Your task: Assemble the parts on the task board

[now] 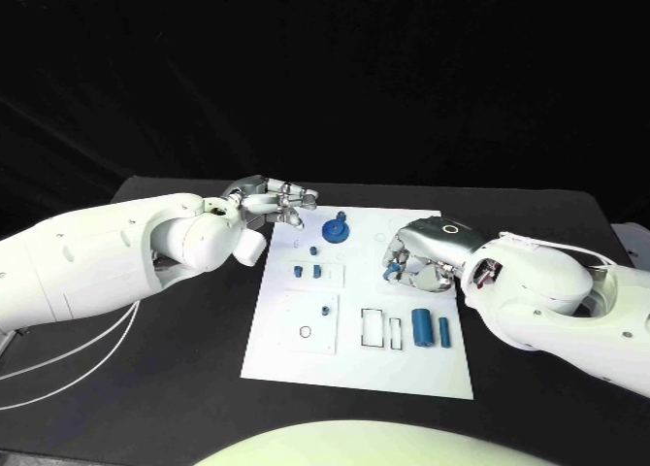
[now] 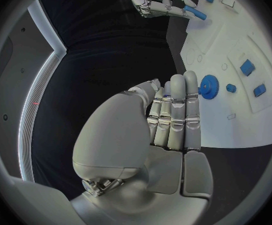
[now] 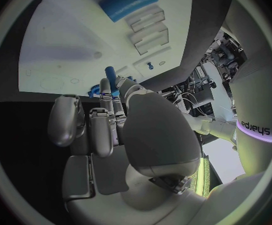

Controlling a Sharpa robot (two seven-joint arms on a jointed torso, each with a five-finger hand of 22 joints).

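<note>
Your head view is dim all round, black backdrop and black table [image 1: 157, 388], with light from above falling brightest on the task board [image 1: 356, 374] and glaring off the white arms. Both wrist views bend hard at the rim: the board's straight edges curve there. In your right wrist view the right hand [image 3: 120, 135] looks soft and shadowed.

white task board [image 1: 409, 374], blue parts [image 1: 423, 327], black table [image 1: 157, 388]

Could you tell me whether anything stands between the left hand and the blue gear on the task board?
Nothing visible does: the left hand hovers open just beside the blue gear, with bare task board between them.
</note>
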